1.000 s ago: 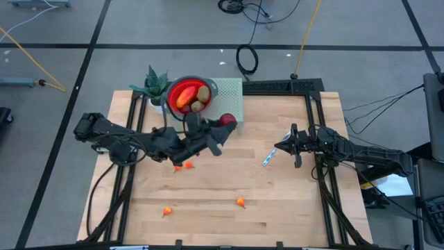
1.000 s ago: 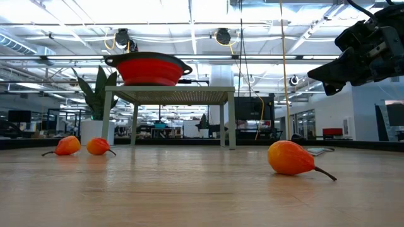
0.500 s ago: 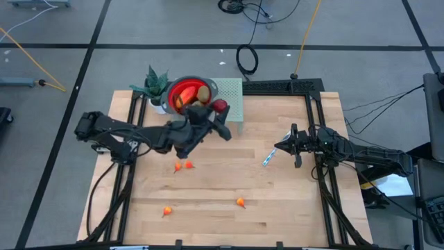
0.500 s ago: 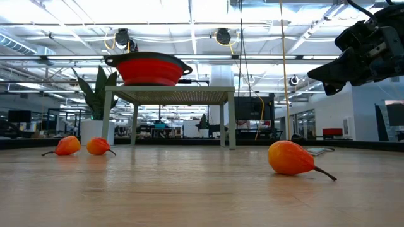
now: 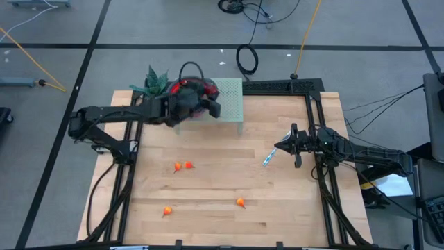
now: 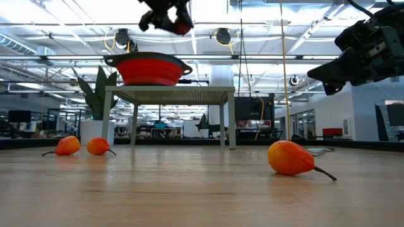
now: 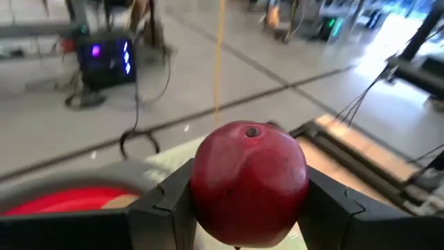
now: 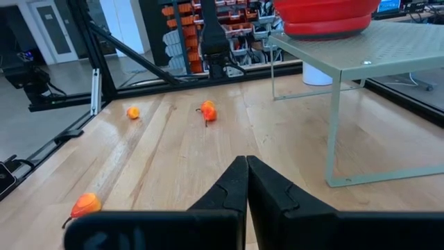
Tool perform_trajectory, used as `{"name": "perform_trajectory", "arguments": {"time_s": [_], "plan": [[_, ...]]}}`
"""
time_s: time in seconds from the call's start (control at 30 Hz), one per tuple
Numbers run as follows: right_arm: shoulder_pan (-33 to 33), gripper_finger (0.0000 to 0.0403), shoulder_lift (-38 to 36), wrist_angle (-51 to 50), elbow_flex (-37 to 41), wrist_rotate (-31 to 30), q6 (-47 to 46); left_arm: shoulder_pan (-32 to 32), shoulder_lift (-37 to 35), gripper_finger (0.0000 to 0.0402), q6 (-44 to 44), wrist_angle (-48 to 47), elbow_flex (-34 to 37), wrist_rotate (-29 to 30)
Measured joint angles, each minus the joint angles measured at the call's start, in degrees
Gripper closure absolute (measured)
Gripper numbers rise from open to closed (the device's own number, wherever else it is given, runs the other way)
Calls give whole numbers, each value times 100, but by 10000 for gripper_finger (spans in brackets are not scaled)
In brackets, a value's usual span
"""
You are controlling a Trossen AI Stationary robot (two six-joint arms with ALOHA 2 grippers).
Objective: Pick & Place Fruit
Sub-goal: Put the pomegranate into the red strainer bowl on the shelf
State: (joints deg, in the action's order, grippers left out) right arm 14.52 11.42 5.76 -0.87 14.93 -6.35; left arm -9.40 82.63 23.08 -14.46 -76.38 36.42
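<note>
- Down and back goes the left gripper (image 5: 201, 97): a second ago it hung over the middle of the desk near a pair of orange fruits, and now it's above the red bowl (image 6: 149, 68) at the far edge.
- Its dark, blocky fingers (image 7: 163, 208) are clamped on a smooth, round, dark red fruit (image 7: 248, 182), matte skin with a small dimple at the top.
- From table height that fruit shows as a red blob (image 6: 182, 25) held clear above the bowl, not touching it.
- That bowl is round with a grey rim, sitting on a pale perforated metal stand (image 6: 169, 94) on thin legs; a spiky green plant (image 5: 157, 81) stands beside it near the far left corner.
- Four tiny orange fruits lie on the wood grain: a pair touching (image 5: 182, 166) left of centre, one (image 5: 167, 210) near the front left, one (image 5: 240, 203) near the front middle, teardrop-shaped with a thin stem.
- Over by the right edge the right gripper (image 5: 279, 148) waits, fingers pressed together, empty.
- Just beside it lies a slim blue-and-white stick (image 5: 268, 157).
</note>
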Motion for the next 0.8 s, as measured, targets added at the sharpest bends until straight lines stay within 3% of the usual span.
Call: {"name": "perform_trajectory", "arguments": {"time_s": [0.4,0.8], "plan": [[1,403,0,0,0,-6,0,-1308,-197,215,469,-1686,0,-1376],[1,403,0,0,1,-8,0,-1757,-220,215,665,-2600,0,-1802]]}}
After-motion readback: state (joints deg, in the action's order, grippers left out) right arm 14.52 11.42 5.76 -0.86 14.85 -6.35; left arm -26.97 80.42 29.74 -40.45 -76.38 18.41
